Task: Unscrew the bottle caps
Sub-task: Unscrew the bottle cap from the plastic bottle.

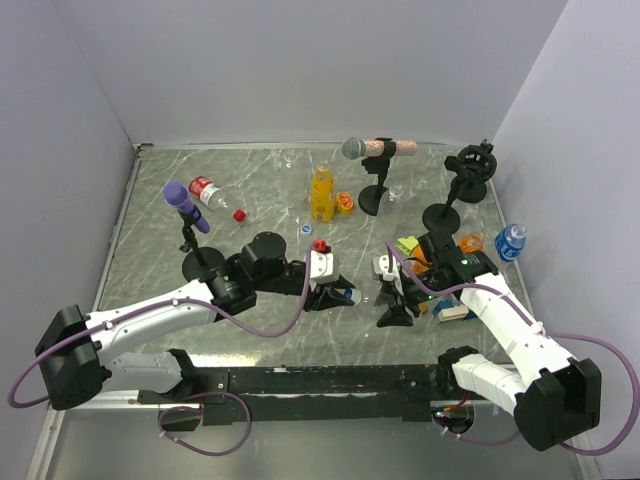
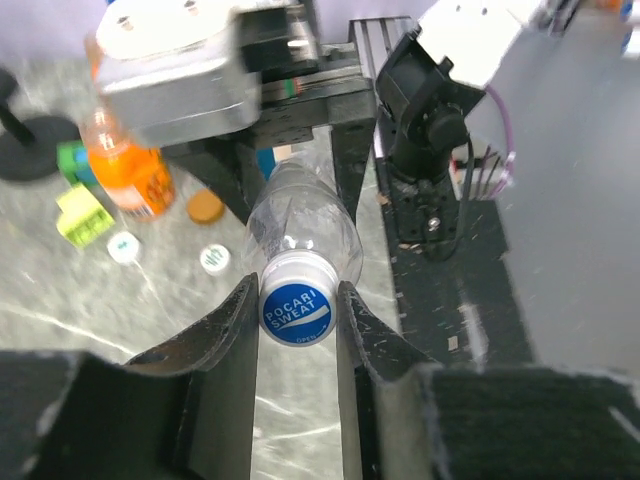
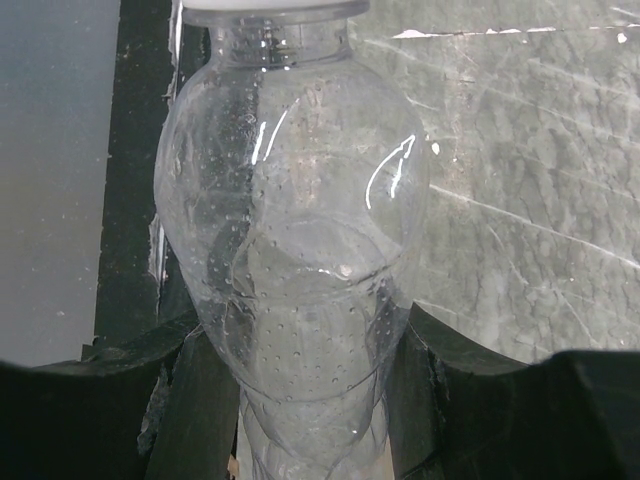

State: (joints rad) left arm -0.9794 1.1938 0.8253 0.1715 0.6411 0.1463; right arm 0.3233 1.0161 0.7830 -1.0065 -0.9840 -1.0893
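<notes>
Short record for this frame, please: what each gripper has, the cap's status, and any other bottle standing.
left gripper: fingers pressed on both sides of the blue cap
right gripper: clamped around the clear bottle
cap status: seated on the clear bottle's neck, not off
other bottle: orange juice bottle, upright, far centre

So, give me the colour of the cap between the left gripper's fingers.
The cap is blue with white lettering; best in left wrist view.
</notes>
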